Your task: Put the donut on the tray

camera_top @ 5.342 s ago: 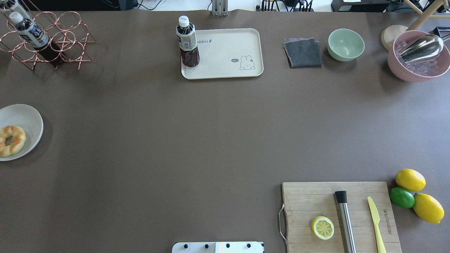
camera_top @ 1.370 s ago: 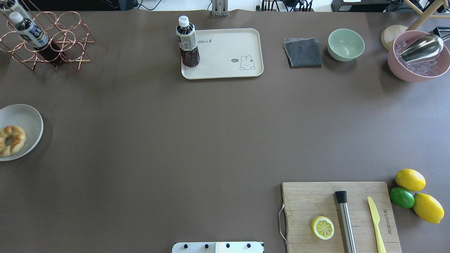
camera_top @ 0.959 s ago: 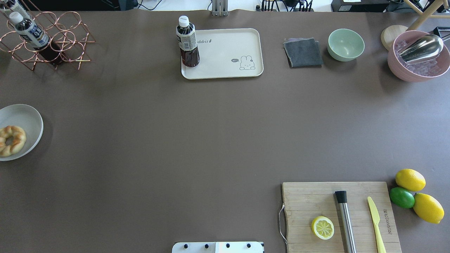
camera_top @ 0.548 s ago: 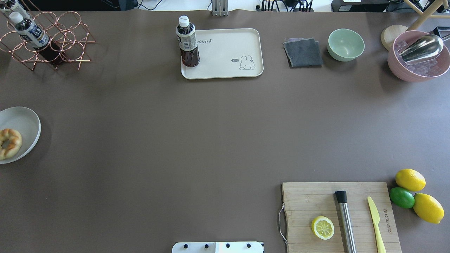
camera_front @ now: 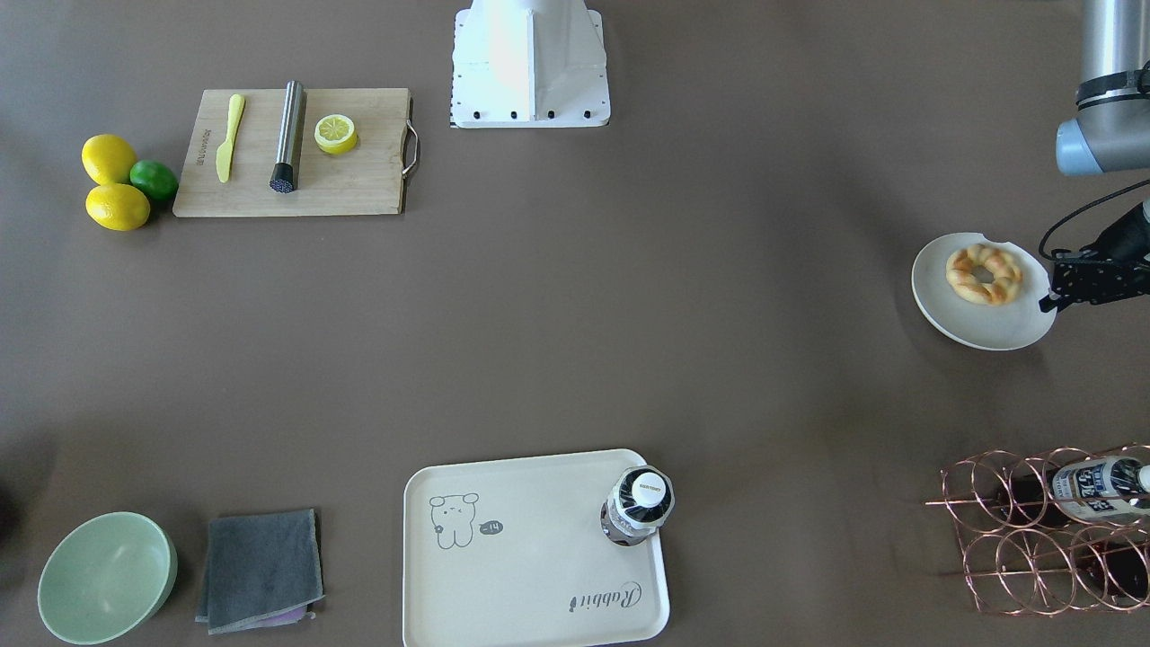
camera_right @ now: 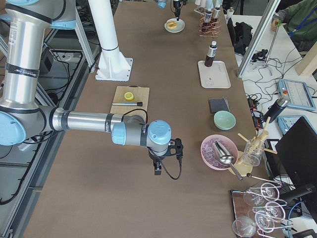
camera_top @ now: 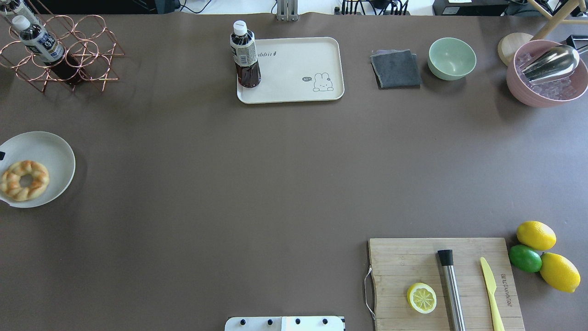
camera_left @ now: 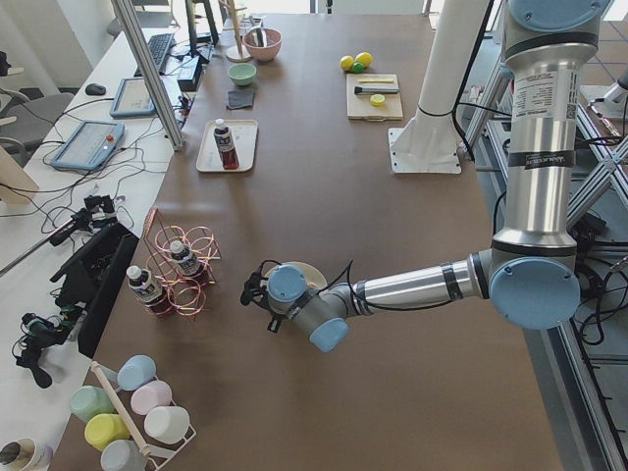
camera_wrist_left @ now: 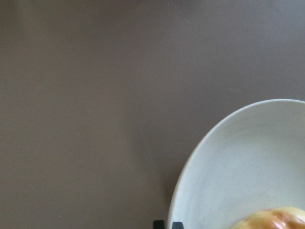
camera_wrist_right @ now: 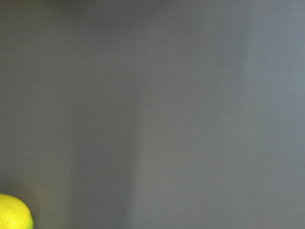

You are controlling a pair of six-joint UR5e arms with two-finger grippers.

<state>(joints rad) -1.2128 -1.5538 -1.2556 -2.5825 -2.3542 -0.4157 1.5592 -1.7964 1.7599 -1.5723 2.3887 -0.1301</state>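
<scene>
Donut [camera_top: 24,180] lies flat on the round plate [camera_top: 55,156] at the table's [camera_top: 229,184] left end, well apart from the tray [camera_top: 294,94].

Change vs. 0.5 s ago, overhead view: plate and donut have shifted inward from the table's left edge. The plate was cut off by the frame edge before and now shows almost whole. Tray, bottle [camera_top: 245,55] and wire rack [camera_top: 69,59] are unchanged.

Left gripper [camera_front: 1049,304] sits at the plate's outer rim. In the left wrist view its two fingertips [camera_wrist_left: 159,224] are set narrow with the rim between them, pinching the plate. They do not touch the donut.

Right gripper [camera_right: 157,171] hangs over table near a lemon [camera_wrist_right: 12,212]. It is wide open.

Room: brown tabletop runs between plate and tray. The bottle stands upright on the tray's left end. Cream surface shows from there across to the bear drawing.
</scene>
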